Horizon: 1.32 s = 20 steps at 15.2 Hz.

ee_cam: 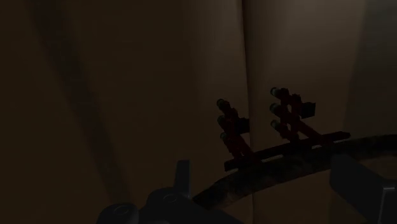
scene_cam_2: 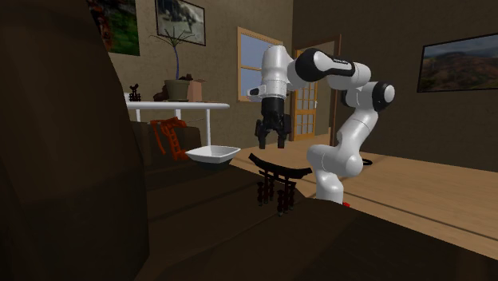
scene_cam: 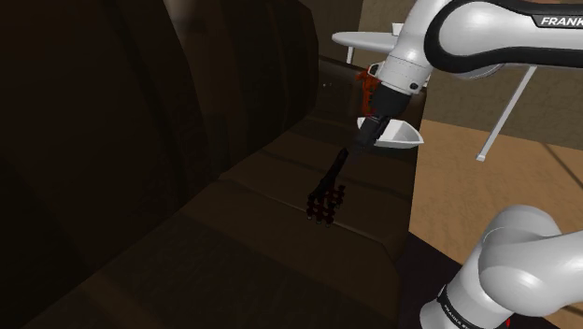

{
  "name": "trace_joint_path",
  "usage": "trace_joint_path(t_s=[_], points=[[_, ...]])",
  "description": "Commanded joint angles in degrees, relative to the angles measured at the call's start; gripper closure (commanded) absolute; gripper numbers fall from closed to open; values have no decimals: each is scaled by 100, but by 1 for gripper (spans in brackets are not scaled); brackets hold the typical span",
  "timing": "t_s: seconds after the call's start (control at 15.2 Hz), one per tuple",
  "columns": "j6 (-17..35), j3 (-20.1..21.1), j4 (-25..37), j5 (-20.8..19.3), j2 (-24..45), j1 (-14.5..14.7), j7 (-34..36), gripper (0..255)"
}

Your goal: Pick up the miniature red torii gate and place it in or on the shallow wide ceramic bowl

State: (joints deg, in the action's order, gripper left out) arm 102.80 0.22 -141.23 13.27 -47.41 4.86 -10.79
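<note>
One dark brown sofa (scene_cam_2: 64,160) takes up the left of the second exterior view. Above it hang three framed pictures, counted across: a cropped picture (scene_cam_2: 109,22), a second picture (scene_cam_2: 180,17) and, far right, a landscape picture (scene_cam_2: 467,60).

One white table (scene_cam_2: 177,105) behind the sofa carries one small dark figurine (scene_cam_2: 134,93), one potted plant (scene_cam_2: 177,84) and one box (scene_cam_2: 196,89). Below the table's edge, one red-orange slatted object (scene_cam_2: 170,136) leans on the sofa. Right of it sits one white shallow bowl (scene_cam_2: 214,154), with nothing in it.

Further right come one window (scene_cam_2: 254,64) and one door (scene_cam_2: 307,100). The single gripper (scene_cam_2: 271,137) hangs in front of them with its fingers spread apart and nothing between them.

Directly under it, and clear of it, the one miniature torii gate (scene_cam_2: 275,185) stands upright on the sofa. It has a dark curved top beam and dim red posts. The gate is right of the bowl and apart from it. The white arm (scene_cam_2: 351,120) rises behind it.

The shoulder view looks down on the seat cushions, which the second exterior view hides behind the sofa's bulk. There the gate stands on a cushion, with the bowl up and to the right at the sofa's edge and the table beyond it.

The wrist view looks down on the gate's beam and post feet. The beam runs across between the two separated fingers (ee_cam: 182,178), and neither finger touches it.
</note>
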Motion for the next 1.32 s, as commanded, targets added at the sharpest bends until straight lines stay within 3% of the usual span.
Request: trace_joint_path(t_s=[0.0,0.4,0.86,1.25], points=[[146,2,-179,287,46,181,-72,0],[562,81,-674,1111,141,726,-263,0],[1189,283,-1108,1336,300,845,-322,0],[1189,283,-1108,1336,300,845,-322,0]])
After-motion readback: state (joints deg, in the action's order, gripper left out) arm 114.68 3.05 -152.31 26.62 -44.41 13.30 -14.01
